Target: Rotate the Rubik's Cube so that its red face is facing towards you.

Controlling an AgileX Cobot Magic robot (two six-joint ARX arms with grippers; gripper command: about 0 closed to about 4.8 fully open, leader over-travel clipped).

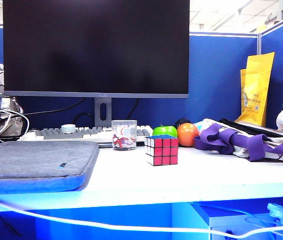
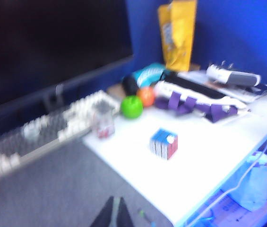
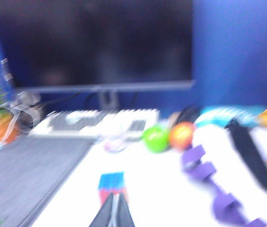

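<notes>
The Rubik's Cube [image 1: 157,149] stands on the white desk [image 1: 131,180], in front of the clear cup and the fruit. Its red face [image 1: 166,151] is turned toward the exterior camera and its top is blue. Neither arm shows in the exterior view. In the left wrist view the cube [image 2: 164,144] lies far off, and my left gripper [image 2: 116,204] is shut and empty above the grey pad [image 2: 53,189]. My right gripper [image 3: 115,199] is shut and empty, back from the cube [image 3: 112,184], with its tips overlapping the cube's near side in the blurred picture.
A large monitor [image 1: 96,47] and keyboard [image 1: 81,133] stand at the back. A clear printed cup [image 1: 124,134], a green apple [image 1: 165,131] and an orange [image 1: 187,134] sit behind the cube. Purple straps [image 1: 231,141] and a yellow bag [image 1: 257,87] lie right; a grey pad [image 1: 36,162] left.
</notes>
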